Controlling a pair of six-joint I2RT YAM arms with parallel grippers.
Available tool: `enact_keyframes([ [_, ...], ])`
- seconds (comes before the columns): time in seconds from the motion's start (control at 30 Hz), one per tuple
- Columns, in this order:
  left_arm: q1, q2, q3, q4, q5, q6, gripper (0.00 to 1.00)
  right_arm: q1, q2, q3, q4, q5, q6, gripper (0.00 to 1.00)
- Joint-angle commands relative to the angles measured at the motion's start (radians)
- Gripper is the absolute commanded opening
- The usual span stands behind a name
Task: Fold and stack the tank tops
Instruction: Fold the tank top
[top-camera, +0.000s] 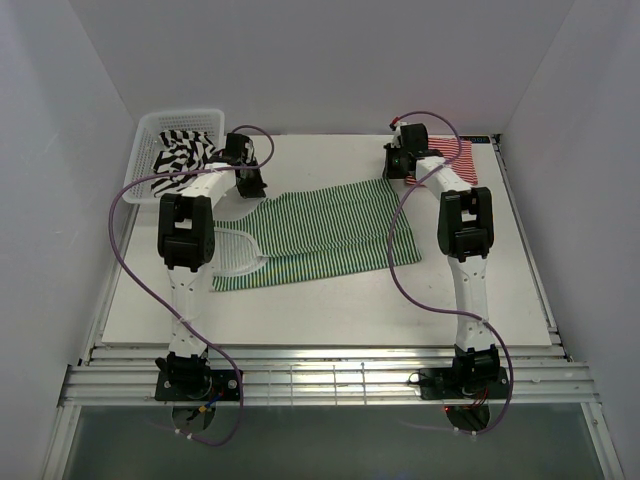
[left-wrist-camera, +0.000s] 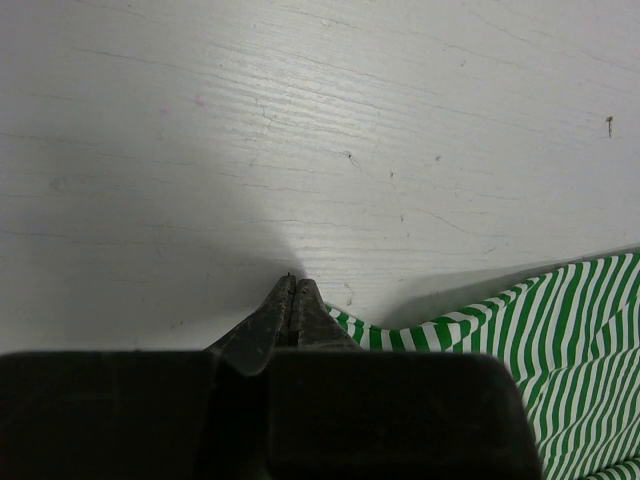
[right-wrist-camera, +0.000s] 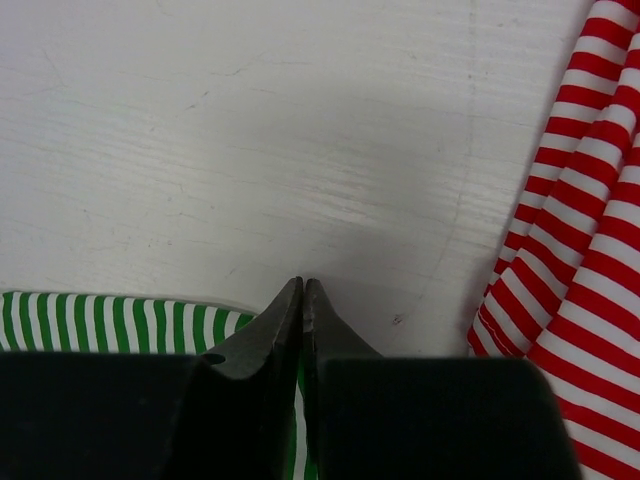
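Left gripper (left-wrist-camera: 293, 285) and right gripper (right-wrist-camera: 302, 285), jaws pressed together, each pinch a far corner of the green top (top-camera: 330, 225), spread flat at centre. Red top (top-camera: 466, 155) lies far right; black top (top-camera: 185, 152) sits in the basket (top-camera: 150, 125).

Three striped sleeveless fabric tank tops: one spread out, one folded, one bunched up.
Green-and-white thin-striped fabric tank top (top-camera: 320, 235) spread flat in the middle, stripes running near to far; red-and-white thin-striped fabric tank top (top-camera: 466, 158) folded at far right, near the green one's far right corner; black-and-white broad-striped fabric tank top (top-camera: 182, 158) heaped in white plastic mesh basket (top-camera: 150, 125) at far left.
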Motion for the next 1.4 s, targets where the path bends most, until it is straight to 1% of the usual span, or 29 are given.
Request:
enact_keyframes([
  [0.0,-0.005,-0.052,-0.021,0.010,-0.005,0.017,0.00,-0.002,-0.062,0.023,-0.037,-0.019,-0.060,0.08],
  [0.13,-0.005,-0.079,-0.045,0.025,0.017,0.014,0.00,0.000,-0.139,-0.039,0.032,-0.079,-0.084,0.08],
  [0.2,-0.007,-0.109,-0.070,0.045,0.026,0.011,0.00,0.000,-0.206,-0.122,0.096,-0.107,-0.094,0.08],
  [0.37,-0.007,-0.185,-0.205,0.108,0.060,0.000,0.00,0.000,-0.317,-0.300,0.147,-0.133,-0.098,0.08],
  [0.43,-0.008,-0.233,-0.251,0.161,0.090,-0.004,0.00,0.000,-0.364,-0.354,0.171,-0.141,-0.098,0.08],
  [0.47,-0.010,-0.245,-0.269,0.174,0.095,-0.006,0.00,0.000,-0.381,-0.378,0.179,-0.142,-0.129,0.08],
  [0.5,-0.011,-0.266,-0.298,0.192,0.094,-0.009,0.00,0.000,-0.413,-0.430,0.190,-0.141,-0.130,0.08],
  [0.67,-0.013,-0.343,-0.386,0.227,0.080,-0.024,0.00,0.000,-0.504,-0.570,0.240,-0.144,-0.129,0.08],
  [0.7,-0.013,-0.360,-0.432,0.250,0.077,-0.024,0.00,0.000,-0.536,-0.596,0.250,-0.136,-0.124,0.08],
  [0.87,-0.017,-0.466,-0.553,0.292,0.087,-0.030,0.00,-0.003,-0.622,-0.740,0.274,-0.079,-0.115,0.08],
  [0.97,-0.024,-0.501,-0.639,0.322,0.077,-0.037,0.00,-0.011,-0.671,-0.820,0.279,-0.061,-0.110,0.08],
  [1.1,-0.028,-0.553,-0.713,0.367,0.086,-0.050,0.00,-0.016,-0.728,-0.883,0.279,-0.046,-0.110,0.08],
  [1.37,-0.036,-0.624,-0.794,0.376,0.066,-0.072,0.00,-0.045,-0.779,-0.943,0.279,-0.013,-0.129,0.08],
])
